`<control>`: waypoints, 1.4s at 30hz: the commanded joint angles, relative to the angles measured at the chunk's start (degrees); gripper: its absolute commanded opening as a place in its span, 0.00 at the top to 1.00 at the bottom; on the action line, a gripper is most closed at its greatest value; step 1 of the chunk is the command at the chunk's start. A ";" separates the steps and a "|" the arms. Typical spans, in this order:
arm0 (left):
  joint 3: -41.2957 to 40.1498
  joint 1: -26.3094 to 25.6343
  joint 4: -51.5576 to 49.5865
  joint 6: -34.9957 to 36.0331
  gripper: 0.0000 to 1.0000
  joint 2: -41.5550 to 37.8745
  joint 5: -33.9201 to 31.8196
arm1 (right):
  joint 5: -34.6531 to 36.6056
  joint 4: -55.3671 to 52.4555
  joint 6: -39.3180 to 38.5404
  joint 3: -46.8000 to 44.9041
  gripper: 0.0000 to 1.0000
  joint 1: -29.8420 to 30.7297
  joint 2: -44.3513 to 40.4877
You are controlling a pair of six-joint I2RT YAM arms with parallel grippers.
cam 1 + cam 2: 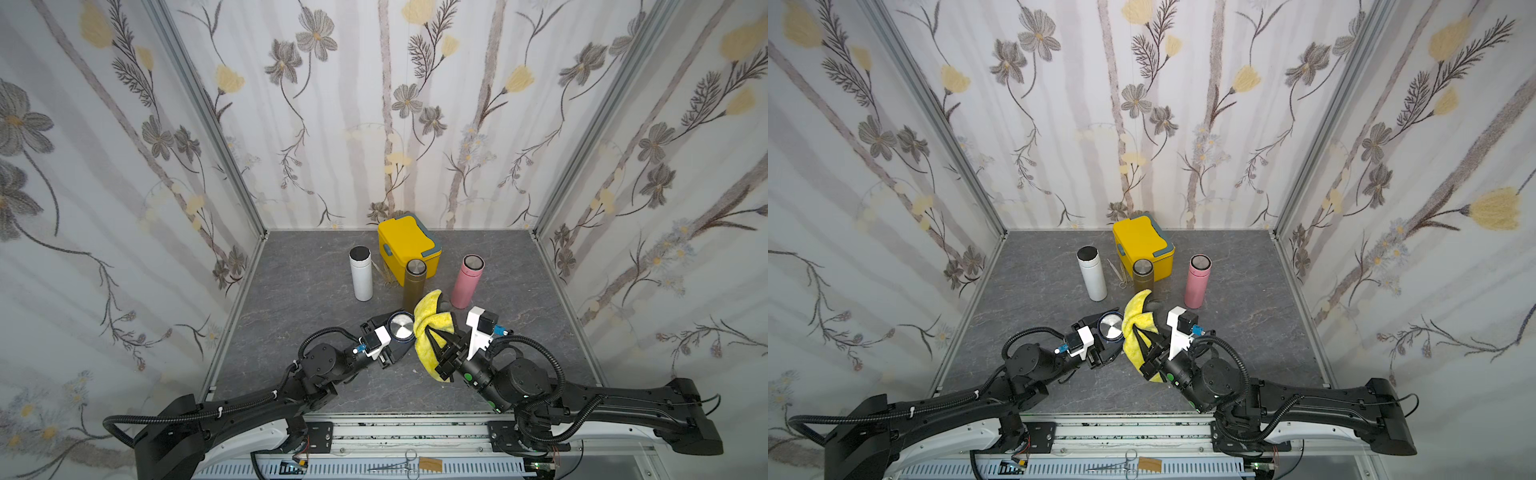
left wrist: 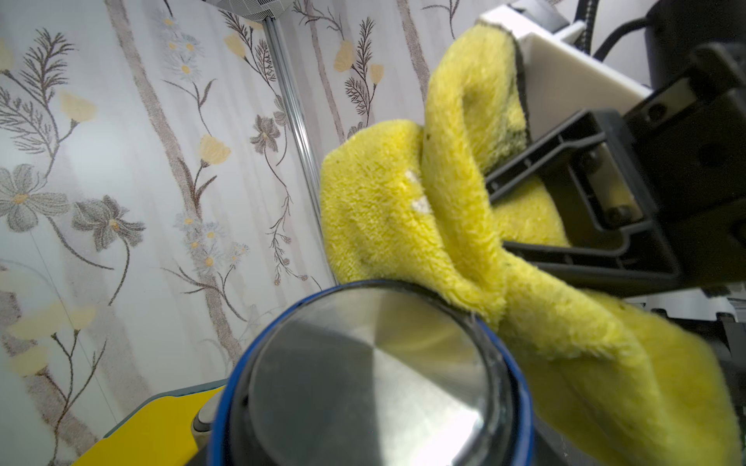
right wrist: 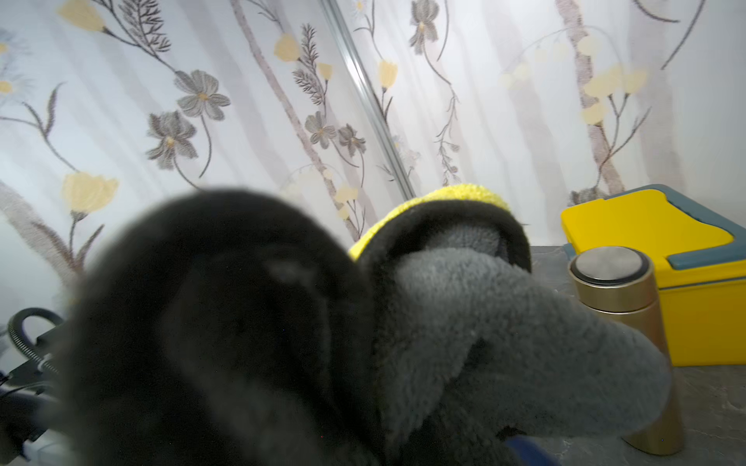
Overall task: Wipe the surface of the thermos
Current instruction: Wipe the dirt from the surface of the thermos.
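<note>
- Because a wiped body must not turn or tip, the blue thermos [image 1: 402, 326] is held upright at the front middle of the table [image 1: 311, 299], with the jaws of the left gripper [image 1: 397, 336] clamped on its sides below the steel lid [image 2: 371, 371].
- The jaws of the right gripper [image 1: 435, 338] are closed on a bunched fold of the yellow cloth [image 1: 428, 309], so that free pile is presented for wiping.
- The cloth is pressed against the thermos rim and the side facing the right arm.
- The white thermos [image 1: 360, 278], gold thermos [image 1: 413, 291], pink thermos [image 1: 467, 286] and yellow box [image 1: 405, 245] are set behind, clear of the stroke.
</note>
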 commanded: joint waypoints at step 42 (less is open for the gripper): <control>0.72 -0.46 1.17 6.99 1.00 1.01 0.96 | -7.06 -14.57 9.85 1.29 1.00 -6.45 9.86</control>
